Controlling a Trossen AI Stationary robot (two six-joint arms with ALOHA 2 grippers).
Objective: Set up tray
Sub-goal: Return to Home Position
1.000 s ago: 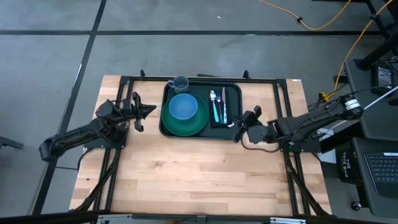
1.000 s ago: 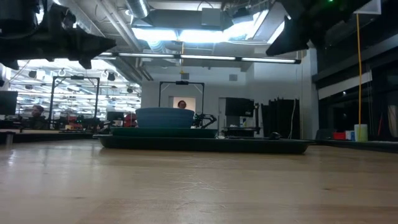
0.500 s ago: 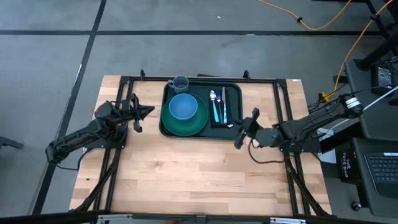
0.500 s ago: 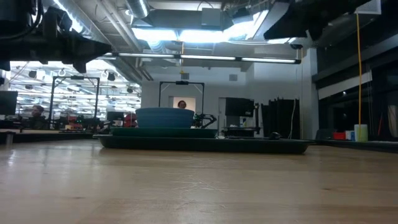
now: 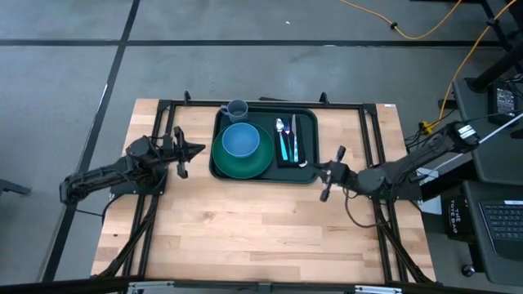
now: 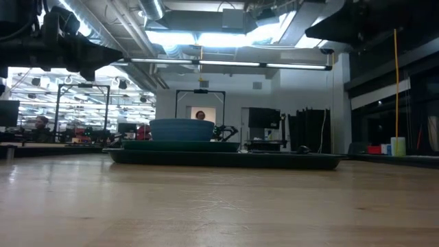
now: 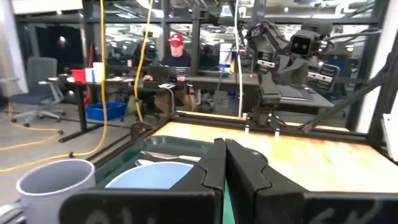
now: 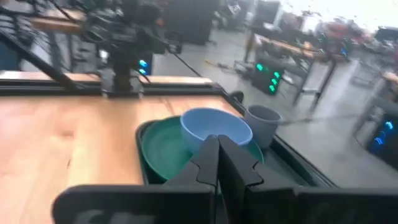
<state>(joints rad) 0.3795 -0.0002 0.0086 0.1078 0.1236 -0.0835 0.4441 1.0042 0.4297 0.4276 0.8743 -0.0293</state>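
Note:
The dark green tray [image 5: 308, 117] lies at the table's far middle. A green plate [image 5: 245, 167] rests flat in its left half, and a blue bowl [image 5: 241, 140] stands on the plate. A grey cup [image 5: 237, 109] stands at the tray's far left corner. On the tray's right half lies a black napkin [image 5: 301, 135] with cutlery [image 5: 284, 140] on it. My left gripper [image 5: 199, 149] hovers shut just left of the tray, pointing at it. My right gripper [image 5: 314, 168] hovers shut by the tray's near right corner. Both wrist views show the fingers [image 7: 214, 155] [image 8: 208, 152] meeting, with nothing between them.
Black frame rails [image 5: 163, 131] run along the table's left, right and far sides. Bare wood [image 5: 261, 237] fills the near half of the table. A person [image 7: 177, 59] sits at a desk in the room beyond.
My right gripper has shifted a little toward the table's near side, still by the tray's near right corner. It has rolled and tipped until it points level at the tray. It has stayed shut. Nothing on the tray has moved.

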